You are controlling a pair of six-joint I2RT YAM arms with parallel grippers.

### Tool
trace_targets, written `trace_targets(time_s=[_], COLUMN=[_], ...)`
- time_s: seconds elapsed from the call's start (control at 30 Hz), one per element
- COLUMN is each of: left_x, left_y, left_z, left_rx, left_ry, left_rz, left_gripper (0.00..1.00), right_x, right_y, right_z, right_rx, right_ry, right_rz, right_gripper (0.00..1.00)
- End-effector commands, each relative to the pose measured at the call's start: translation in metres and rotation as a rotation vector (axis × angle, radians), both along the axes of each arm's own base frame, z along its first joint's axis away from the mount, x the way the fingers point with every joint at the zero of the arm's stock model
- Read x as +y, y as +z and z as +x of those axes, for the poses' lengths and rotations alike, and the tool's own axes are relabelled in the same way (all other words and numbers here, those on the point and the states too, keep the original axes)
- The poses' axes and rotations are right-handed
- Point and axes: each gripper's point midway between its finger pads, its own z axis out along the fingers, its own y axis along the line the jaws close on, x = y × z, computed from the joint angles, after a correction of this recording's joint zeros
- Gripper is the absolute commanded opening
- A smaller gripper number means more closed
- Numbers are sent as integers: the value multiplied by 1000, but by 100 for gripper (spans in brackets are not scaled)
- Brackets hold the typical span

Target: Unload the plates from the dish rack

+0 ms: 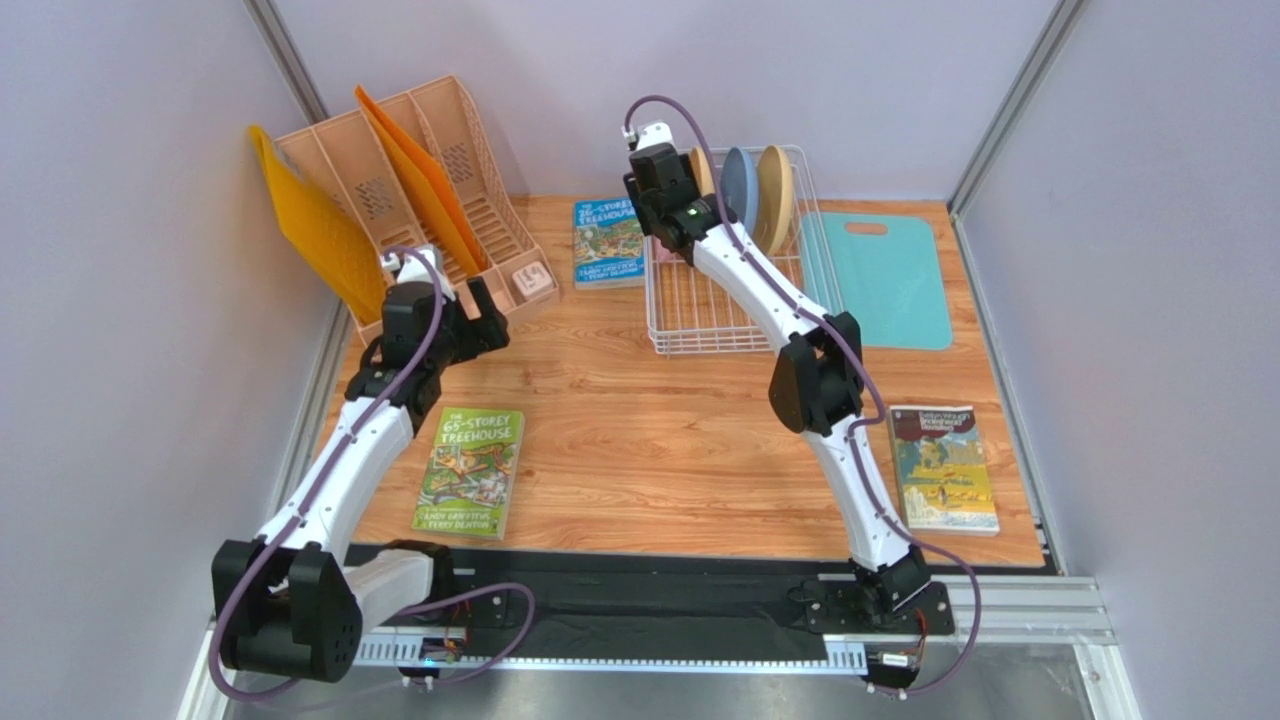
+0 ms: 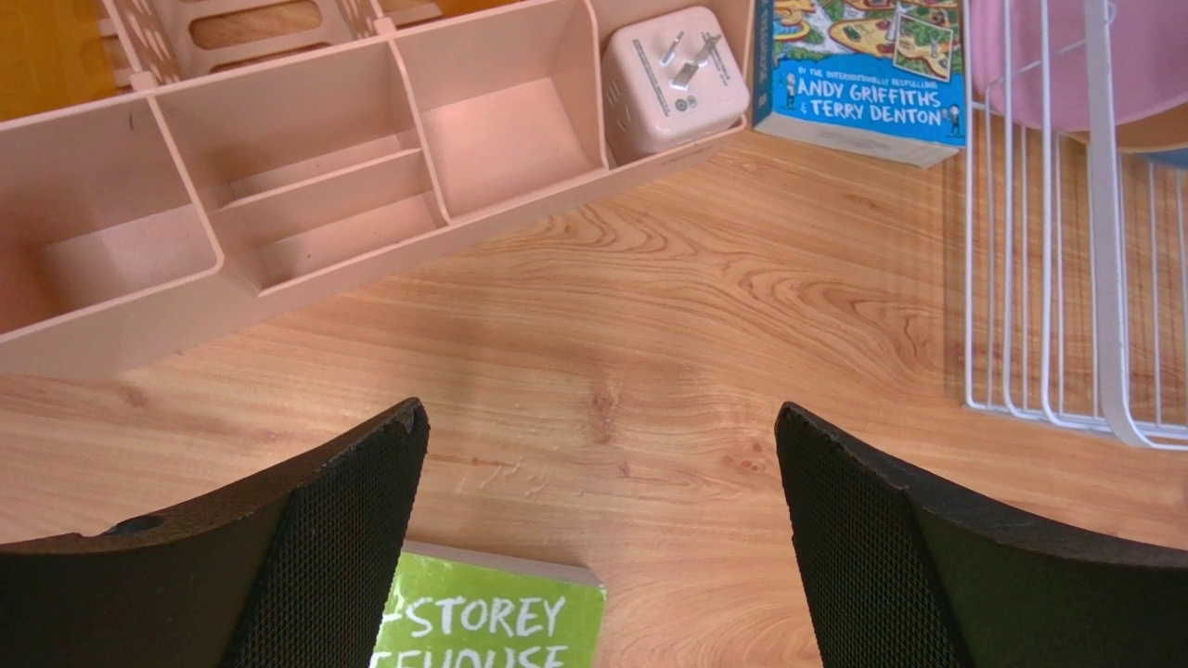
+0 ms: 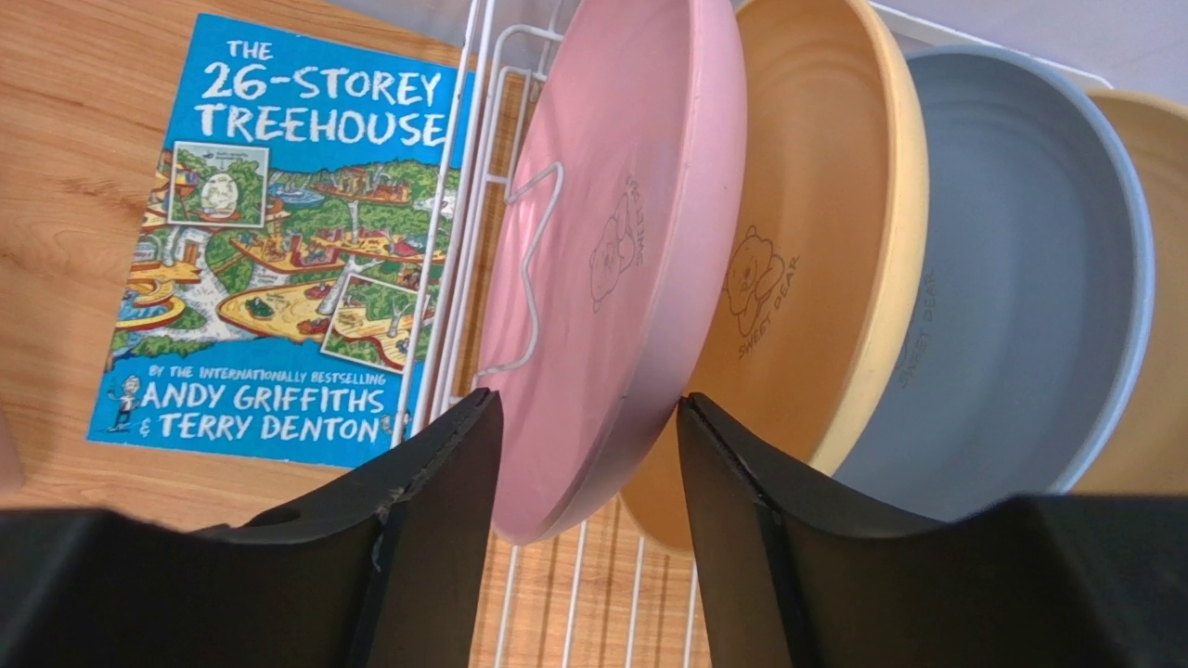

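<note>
Bench [image 1: 661, 435]: a wooden top. A green book [image 1: 469, 473] lies near left and another book [image 1: 942, 467] near right, both well apart from the work.
Left arm [image 1: 353, 450]: hangs over bare wood just on the near side of the peach organiser [image 1: 436, 165], out of the other arm's way. It is probably waiting its turn.
Left jaws: spread wide, with nothing between them.
Right arm [image 1: 751, 285]: stretched to the far side, at the left end of the dish rack [image 1: 706, 315].
Right jaws: partly spread, one on each side of the pink plate [image 3: 614, 237] over its rim, very close or touching. I cannot tell whether they pinch it.
Plates: all four stand on edge in the far part of the rack, propped by its wires. Pink is leftmost, then a tan plate [image 3: 823, 251], a blue plate [image 3: 1018, 306] and a second tan plate [image 3: 1158, 279].
Why pink: it is the end plate, with free room on its left face.
Far right: a teal board [image 1: 879, 278] lies flat just beside the rack, a likely place to set plates down.
</note>
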Motion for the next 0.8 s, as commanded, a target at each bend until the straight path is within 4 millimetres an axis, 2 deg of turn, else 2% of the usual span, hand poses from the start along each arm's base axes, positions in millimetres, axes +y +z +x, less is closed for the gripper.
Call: trace_targets(time_s=[0.0, 0.13, 0.2, 0.43, 0.5, 0.53, 0.57, 0.77], left_x=[-1, -1, -1, 1, 2, 2, 3, 3], left_y=[3, -1, -3, -9, -9, -9, -8, -11], left_z=[8, 9, 9, 8, 7, 6, 6, 5], left_rx=[-28, -19, -15, -4, -3, -5, -5, 5], left_ry=[-2, 0, 0, 9, 11, 13, 17, 11], left_rz=[6, 6, 7, 11, 18, 19, 19, 25], left_gripper=[100, 100, 99, 99, 99, 99, 100, 99], right_x=[-2, -3, -4, -5, -16, -12, -18, -23], right_y=[16, 17, 18, 18, 17, 18, 22, 21], right_z=[18, 19, 20, 19, 19, 18, 17, 15], right_rx=[-81, -94, -102, -145, -163, -184, -203, -246], right_ry=[-14, -19, -17, -68, -130, -144, -185, -263], right_rz=[12, -2, -16, -95, -139, -143, -166, -230], right_gripper=[51, 32, 30, 5, 0, 0, 0, 0])
